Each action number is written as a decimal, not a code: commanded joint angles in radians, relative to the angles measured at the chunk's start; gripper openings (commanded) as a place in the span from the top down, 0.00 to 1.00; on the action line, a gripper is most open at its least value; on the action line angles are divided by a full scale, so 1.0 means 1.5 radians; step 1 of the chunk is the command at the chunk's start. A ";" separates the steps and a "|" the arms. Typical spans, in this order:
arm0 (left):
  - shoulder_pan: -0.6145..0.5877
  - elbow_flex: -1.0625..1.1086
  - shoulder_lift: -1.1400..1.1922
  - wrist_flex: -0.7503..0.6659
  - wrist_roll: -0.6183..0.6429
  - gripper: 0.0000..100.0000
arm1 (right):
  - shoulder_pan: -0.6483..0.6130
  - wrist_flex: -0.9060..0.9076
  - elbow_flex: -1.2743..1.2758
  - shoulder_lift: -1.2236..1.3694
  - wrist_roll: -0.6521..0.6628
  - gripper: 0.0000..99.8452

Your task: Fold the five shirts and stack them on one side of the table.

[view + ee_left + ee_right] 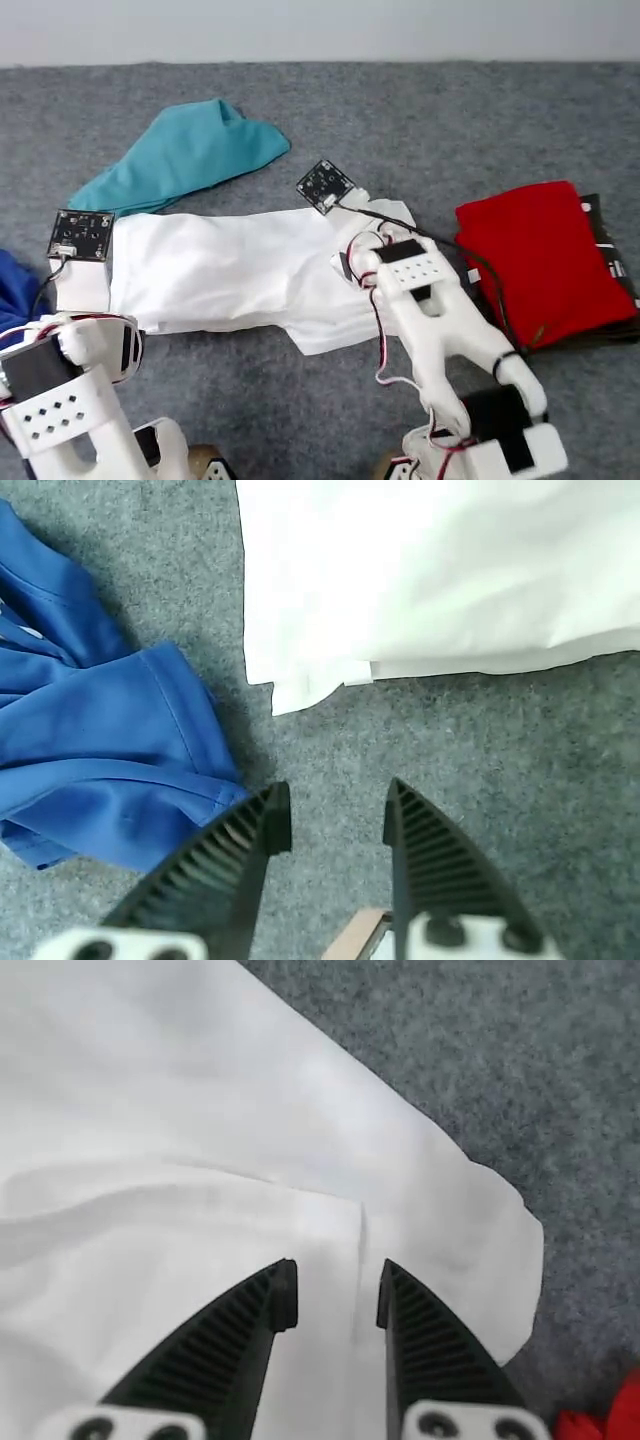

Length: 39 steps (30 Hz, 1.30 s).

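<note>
L claw (337, 820) spread by blue shirt (90, 750); R claw (337, 1295) spread over white shirt (150, 1110).

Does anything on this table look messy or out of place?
Two shirts look untidy: the teal shirt lies crumpled beyond the spread white shirt, and the blue shirt is bunched beside its left end. The red shirt sits folded on the right.

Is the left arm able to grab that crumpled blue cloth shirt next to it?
Probably yes: the left hand hangs open over bare grey carpet, and the crumpled blue shirt lies right beside it, nothing between.
</note>
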 commanded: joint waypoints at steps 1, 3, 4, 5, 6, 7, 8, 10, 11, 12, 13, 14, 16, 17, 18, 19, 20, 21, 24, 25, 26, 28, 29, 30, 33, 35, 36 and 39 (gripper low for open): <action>0.005 -0.003 -0.008 -0.008 -0.006 0.84 | 0.005 0.009 -0.046 0.017 -0.007 0.84; 0.005 -0.003 -0.008 -0.008 -0.006 0.84 | 0.007 0.011 -0.052 0.018 -0.007 0.84; 0.005 -0.003 -0.008 -0.008 -0.006 0.84 | 0.008 0.023 -0.057 0.014 -0.006 0.84; 0.005 -0.003 -0.008 -0.008 -0.006 0.84 | 0.009 0.047 -0.070 0.002 -0.006 0.84; 0.005 -0.003 -0.008 -0.008 -0.006 0.84 | 0.009 0.085 -0.082 -0.016 -0.006 0.84; 0.005 -0.003 -0.008 -0.008 -0.006 0.84 | 0.009 0.132 -0.094 -0.038 -0.006 0.84; 0.005 -0.003 -0.008 -0.008 -0.006 0.84 | 0.008 0.182 -0.102 -0.064 -0.006 0.84; 0.005 -0.003 -0.008 -0.008 -0.006 0.84 | 0.007 0.266 -0.105 -0.112 0.007 0.84; 0.005 -0.003 -0.008 -0.008 -0.006 0.84 | 0.008 0.303 -0.102 -0.133 0.023 0.84; 0.005 -0.003 -0.008 -0.008 -0.006 0.84 | 0.009 0.335 -0.092 -0.153 0.040 0.84; 0.005 -0.003 -0.008 -0.008 -0.006 0.84 | 0.009 0.363 -0.076 -0.174 0.053 0.84; 0.005 -0.003 -0.008 -0.008 -0.006 0.84 | 0.009 0.385 -0.056 -0.192 0.063 0.84; 0.005 -0.003 -0.008 -0.008 -0.006 0.84 | 0.008 0.406 -0.008 -0.228 0.070 0.84; 0.005 -0.003 -0.008 -0.008 -0.006 0.84 | 0.009 0.408 0.021 -0.245 0.074 0.84; 0.005 -0.003 -0.008 -0.008 -0.006 0.84 | 0.009 0.407 0.050 -0.261 0.074 0.84; 0.004 -0.003 -0.008 -0.008 -0.006 0.84 | 0.008 0.399 0.077 -0.274 0.072 0.84; 0.003 -0.003 -0.008 -0.008 -0.006 0.84 | 0.008 0.385 0.103 -0.284 0.070 0.84; 0.003 -0.003 -0.008 -0.008 -0.006 0.84 | 0.009 0.367 0.129 -0.294 0.069 0.84; 0.003 -0.003 -0.008 -0.008 -0.006 0.84 | 0.009 0.319 0.184 -0.307 0.068 0.84; 0.003 -0.003 -0.008 -0.008 -0.006 0.84 | 0.009 0.306 0.195 -0.305 0.064 0.84; 0.003 -0.003 -0.008 -0.008 -0.006 0.84 | 0.009 0.300 0.200 -0.302 0.052 0.84; 0.003 -0.003 -0.008 -0.008 -0.006 0.84 | 0.009 0.294 0.202 -0.293 0.029 0.84; 0.003 -0.003 -0.008 -0.008 -0.006 0.84 | 0.009 0.293 0.202 -0.287 0.027 0.84; 0.003 -0.003 -0.008 -0.008 -0.006 0.84 | 0.009 0.293 0.202 -0.281 0.027 0.84; 0.003 -0.003 -0.008 -0.008 -0.006 0.84 | 0.009 0.293 0.203 -0.263 0.024 0.84; 0.003 -0.003 -0.008 -0.008 -0.006 0.84 | 0.009 0.298 0.204 -0.259 0.023 0.85; 0.003 -0.003 -0.008 -0.008 -0.006 0.84 | 0.009 0.299 0.204 -0.259 0.023 0.85; 0.003 -0.003 -0.008 -0.008 -0.006 0.84 | 0.009 0.308 0.205 -0.260 0.026 0.85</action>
